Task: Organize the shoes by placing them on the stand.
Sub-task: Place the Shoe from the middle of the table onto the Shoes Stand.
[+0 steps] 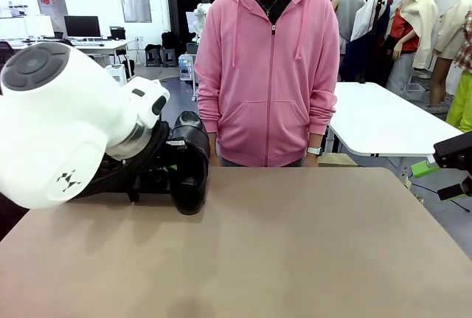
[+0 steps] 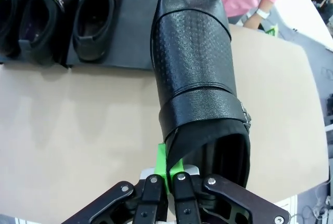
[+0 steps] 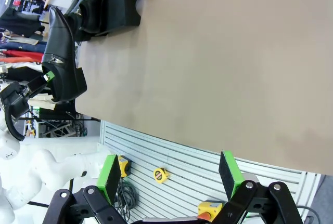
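Observation:
My left gripper (image 2: 167, 176) is shut on the heel rim of a glossy black shoe (image 2: 200, 68), held above the table with its toe over the stand's bare right end (image 2: 134, 29). Three more shoes (image 2: 96, 18) sit side by side on the stand. From the front, the held shoe (image 1: 190, 163) hangs beside my big white left arm, which hides most of the stand. My right gripper (image 3: 170, 176) is open and empty beyond the table's right edge, also seen in the front view (image 1: 436, 180). The right wrist view shows the held shoe (image 3: 60, 60) and the stand (image 3: 118, 0) far off.
A person in a pink hoodie (image 1: 269, 74) stands at the far edge of the brown table (image 1: 295, 244), hands down. A white table (image 1: 383, 122) stands behind on the right. Below my right gripper lie a yellow tape measure (image 3: 160, 174) and cables.

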{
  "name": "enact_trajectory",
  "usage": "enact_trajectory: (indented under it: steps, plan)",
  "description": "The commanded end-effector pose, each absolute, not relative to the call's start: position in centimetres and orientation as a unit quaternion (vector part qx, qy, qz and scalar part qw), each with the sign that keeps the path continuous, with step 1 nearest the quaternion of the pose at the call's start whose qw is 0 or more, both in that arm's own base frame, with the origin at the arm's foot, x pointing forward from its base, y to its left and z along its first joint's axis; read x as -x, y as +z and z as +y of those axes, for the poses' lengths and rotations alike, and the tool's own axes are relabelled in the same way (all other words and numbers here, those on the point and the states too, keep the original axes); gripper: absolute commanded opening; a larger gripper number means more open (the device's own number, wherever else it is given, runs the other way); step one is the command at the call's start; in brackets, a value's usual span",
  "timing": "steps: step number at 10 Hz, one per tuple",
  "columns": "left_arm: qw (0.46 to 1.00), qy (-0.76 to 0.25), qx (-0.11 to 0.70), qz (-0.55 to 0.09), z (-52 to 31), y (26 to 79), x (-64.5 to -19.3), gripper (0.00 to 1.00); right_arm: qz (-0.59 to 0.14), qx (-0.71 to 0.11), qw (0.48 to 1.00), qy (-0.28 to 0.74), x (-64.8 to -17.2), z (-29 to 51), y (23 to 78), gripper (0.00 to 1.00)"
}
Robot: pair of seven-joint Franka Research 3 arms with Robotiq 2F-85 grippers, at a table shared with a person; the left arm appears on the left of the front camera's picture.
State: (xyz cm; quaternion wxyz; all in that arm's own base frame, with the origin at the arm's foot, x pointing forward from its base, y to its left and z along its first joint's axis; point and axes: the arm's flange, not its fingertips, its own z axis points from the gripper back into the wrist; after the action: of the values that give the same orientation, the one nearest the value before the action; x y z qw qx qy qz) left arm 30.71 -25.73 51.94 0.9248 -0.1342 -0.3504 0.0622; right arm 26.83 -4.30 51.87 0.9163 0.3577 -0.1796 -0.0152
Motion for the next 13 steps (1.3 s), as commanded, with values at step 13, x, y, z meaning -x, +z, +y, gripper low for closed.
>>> enact_trajectory:
  steps: [13]
  plan:
    - [0.921, 0.075, 0.057, -0.378, -25.3, 44.6, -54.8, 0.0, -0.178, -0.368, 0.912, -0.026, -26.7, -4.1, 52.2, 1.0]
